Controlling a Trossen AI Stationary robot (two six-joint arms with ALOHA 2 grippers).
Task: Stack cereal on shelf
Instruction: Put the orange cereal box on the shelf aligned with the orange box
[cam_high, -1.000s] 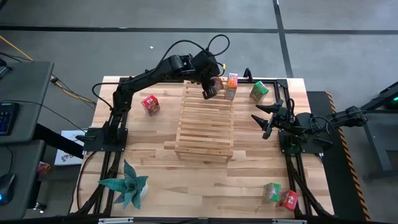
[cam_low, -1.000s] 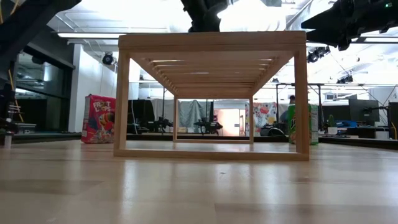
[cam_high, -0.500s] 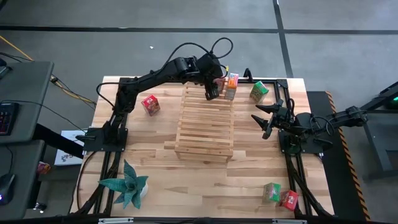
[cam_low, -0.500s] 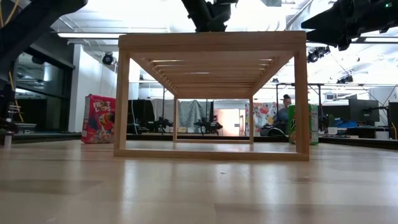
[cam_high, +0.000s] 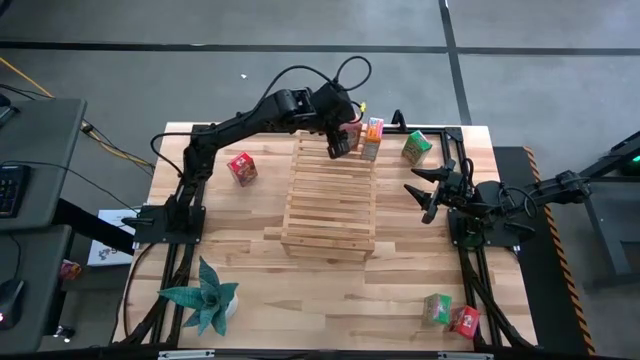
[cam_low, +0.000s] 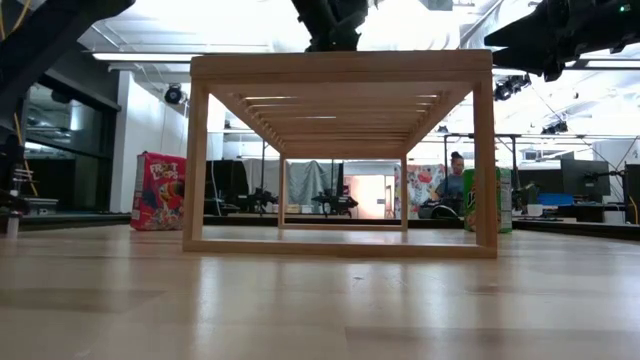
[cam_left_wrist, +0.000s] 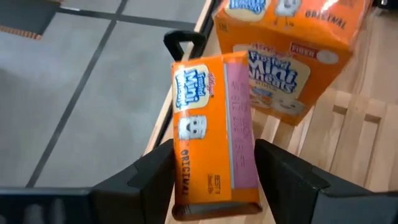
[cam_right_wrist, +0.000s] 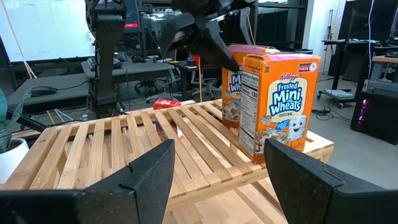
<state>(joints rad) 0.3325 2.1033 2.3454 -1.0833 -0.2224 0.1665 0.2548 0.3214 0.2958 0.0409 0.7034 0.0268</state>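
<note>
Now left end effector (cam_left_wrist: 214, 171) straddles orange box (cam_left_wrist: 214, 134) — fingers apart — atop shelf (cam_high: 330, 200).

Bright overhead glare — soft shadows

Both arms show matte black from base to tip, built of slim tubular links with chunky joint housings. Black cables loop loose above the left arm (cam_high: 240, 125) near its wrist. The right arm (cam_high: 520, 195) ends in two pointed, tapering black fingers. Each sits on a black frame of thin rails bolted along the table edge.
</note>
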